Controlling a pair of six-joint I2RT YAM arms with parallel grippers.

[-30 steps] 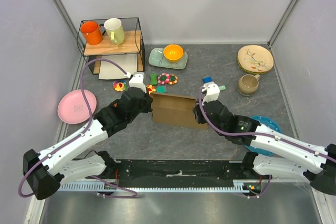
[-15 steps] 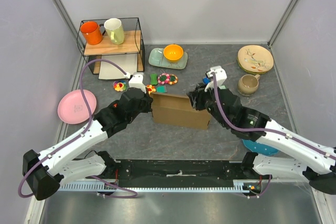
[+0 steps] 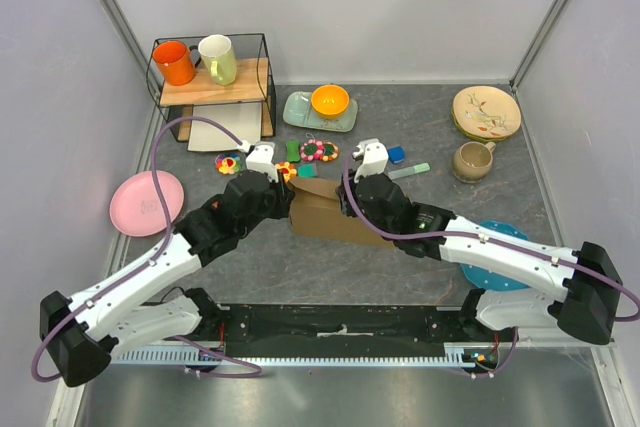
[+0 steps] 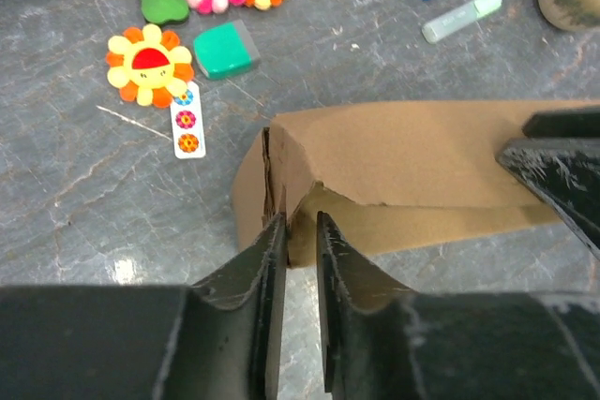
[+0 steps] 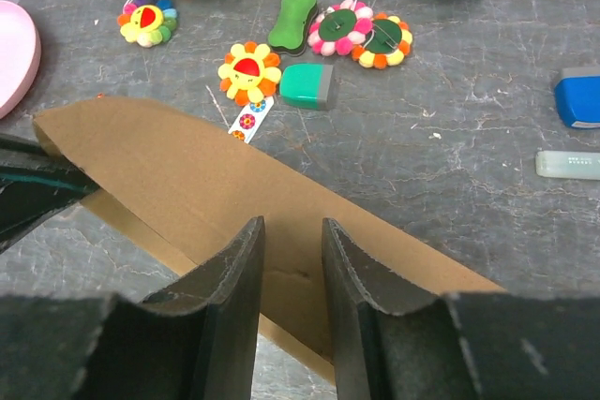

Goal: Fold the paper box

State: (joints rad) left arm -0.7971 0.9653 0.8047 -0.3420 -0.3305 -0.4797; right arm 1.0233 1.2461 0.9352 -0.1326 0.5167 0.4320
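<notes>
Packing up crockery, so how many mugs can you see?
3: an orange mug and a pale yellow mug together on the far-left shelf, a brown mug at right near the patterned plate. Others may be hidden.

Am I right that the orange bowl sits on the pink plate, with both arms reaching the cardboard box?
Not quite: the top view shows the orange bowl sitting on the pale green tray, not on the pink plate, which lies at the left edge. The rest is right.

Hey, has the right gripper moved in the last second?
Yes. The right gripper has shifted left along the paper box, farther from the beige mug.
</notes>
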